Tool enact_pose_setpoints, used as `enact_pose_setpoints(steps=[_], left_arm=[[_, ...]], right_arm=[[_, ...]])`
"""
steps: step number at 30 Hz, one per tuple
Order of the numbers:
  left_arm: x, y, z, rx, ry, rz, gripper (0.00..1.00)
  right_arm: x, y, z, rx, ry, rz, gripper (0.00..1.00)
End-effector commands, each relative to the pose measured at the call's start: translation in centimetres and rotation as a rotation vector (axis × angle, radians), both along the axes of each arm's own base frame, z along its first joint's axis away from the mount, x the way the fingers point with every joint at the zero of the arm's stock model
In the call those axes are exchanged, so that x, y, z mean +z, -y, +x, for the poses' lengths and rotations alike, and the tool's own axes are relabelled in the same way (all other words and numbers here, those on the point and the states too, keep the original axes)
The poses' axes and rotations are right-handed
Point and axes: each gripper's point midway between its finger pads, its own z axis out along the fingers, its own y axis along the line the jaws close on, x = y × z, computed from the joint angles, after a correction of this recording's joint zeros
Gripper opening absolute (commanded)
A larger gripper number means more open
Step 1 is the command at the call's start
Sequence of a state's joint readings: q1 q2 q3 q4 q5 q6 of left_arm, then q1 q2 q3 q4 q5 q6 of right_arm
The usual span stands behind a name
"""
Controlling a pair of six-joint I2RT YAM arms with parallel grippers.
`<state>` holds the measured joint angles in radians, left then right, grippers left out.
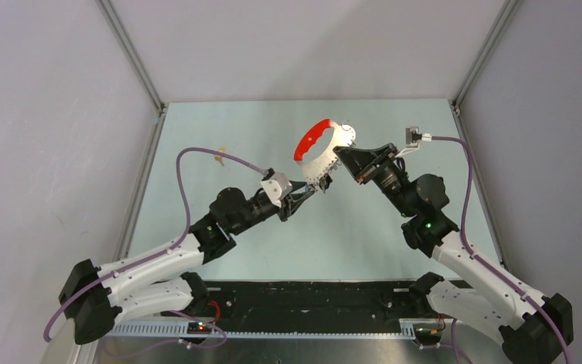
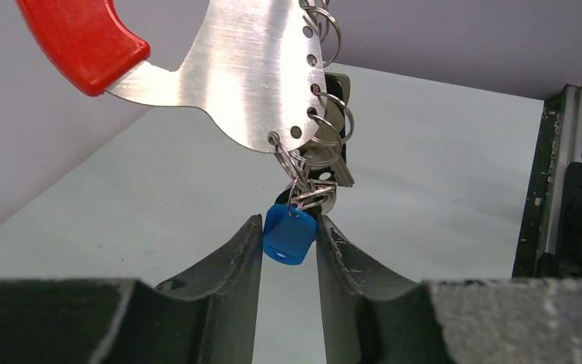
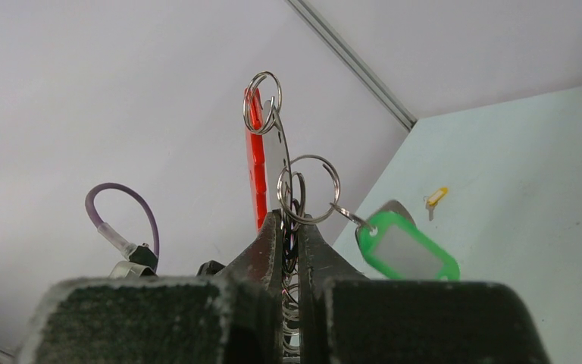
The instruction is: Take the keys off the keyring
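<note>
The right jaws are pressing together on the edge of the keyring (image 1: pixel 324 155)'s metal plate. They're holding the whole thing up in the air over the far half of the surface (image 1: pixel 326 235), roughly midway between its left and right edges. The keys (image 2: pixel 333 163) are dangling off the plate's lower end on little split rings (image 2: pixel 297 168). The left jaws are sitting one on each side of the blue key head (image 2: pixel 288 239), right up against it. Honestly I can't tell whether they're actually squeezing it or just bracketing it.

Stuff I'm thinking could go sideways:

- That blue head is smooth plastic, and the jaws are only catching it near their tips. If the grip is soft, any tug is probably going to make it pop straight out.
- A split ring isn't going to let go on a plain pull. Yanking is likely just going to drag the whole keyring along.
- The right jaws are only gripping a thin plate edge. A hard sideways pull could be twisting the plate in that grip, or levering it out so it drops onto the surface.
- The other keys are bunching right behind the blue one, so they could be tangling and coming along for the ride.
- The green tag (image 3: pixel 405 249) is hanging close beside the right jaws, so it's looking like a snag risk if anything swings.
</note>
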<state>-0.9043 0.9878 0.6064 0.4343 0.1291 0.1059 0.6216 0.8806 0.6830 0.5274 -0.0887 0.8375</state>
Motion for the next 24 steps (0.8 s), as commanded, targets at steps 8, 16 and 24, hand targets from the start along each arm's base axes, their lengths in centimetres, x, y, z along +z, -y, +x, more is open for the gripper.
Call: enact_pose_setpoints(steps=[8,16,24], left_arm=[[3.5,0.8,-0.2,-0.027,0.055,-0.068,0.4],[3.1,1.4,-1.5,-0.088,0.063,-0.056,0.42],[2.7,1.6,-1.7,-0.093,0.069,-0.043,0.39]], right_arm=[[4.6,0.8,-1.1,0.004,0.096,0.082,0.0],[4.8,0.8,-1.1,0.0,0.098,0.085,0.0],[5.1,0.9,-1.2,0.0,0.106,0.09,0.0]])
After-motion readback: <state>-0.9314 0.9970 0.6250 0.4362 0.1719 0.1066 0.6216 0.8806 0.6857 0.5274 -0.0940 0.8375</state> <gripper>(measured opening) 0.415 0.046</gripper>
